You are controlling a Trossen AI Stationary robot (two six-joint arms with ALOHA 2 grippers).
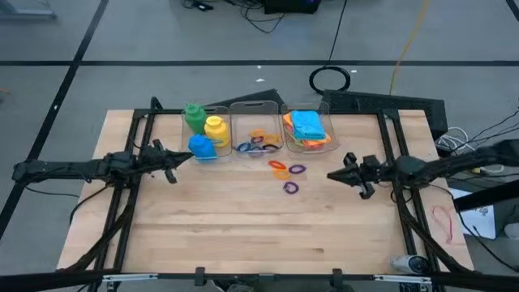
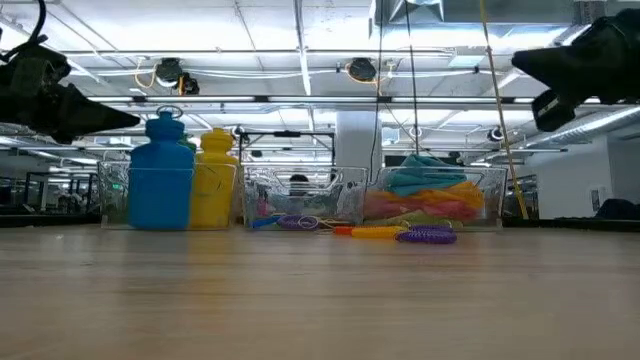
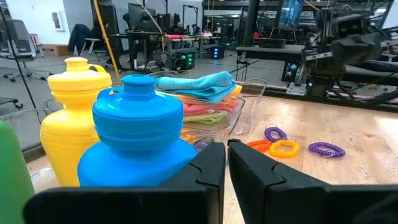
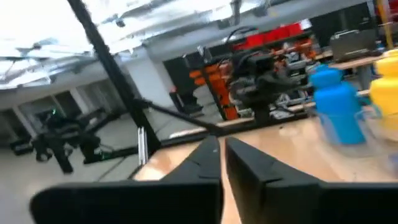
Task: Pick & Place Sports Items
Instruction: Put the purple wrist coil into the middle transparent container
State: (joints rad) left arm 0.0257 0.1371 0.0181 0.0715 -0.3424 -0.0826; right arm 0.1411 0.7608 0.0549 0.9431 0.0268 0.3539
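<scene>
Three clear bins stand in a row at the table's far middle. The left bin (image 1: 220, 154) holds a green bottle (image 1: 194, 116), a yellow bottle (image 1: 215, 128) and a blue bottle (image 1: 202, 147), all upright. The middle bin (image 1: 255, 109) holds small rings. The right bin (image 1: 328, 122) holds folded cloths (image 1: 308, 128), blue on top. Loose orange and purple rings (image 1: 288, 170) lie flat on the wood in front of the bins. My left gripper (image 1: 174, 158) hovers shut, just left of the blue bottle (image 3: 140, 134). My right gripper (image 1: 331, 174) hovers shut, right of the loose rings and above the table.
Black frame rails (image 1: 130, 186) run along the table's left and right sides under both arms. A small silver object (image 1: 408, 263) lies at the near right corner. A coiled cable (image 1: 330, 79) lies on the floor beyond the far edge. Bare wood (image 1: 243, 235) fills the table's near half.
</scene>
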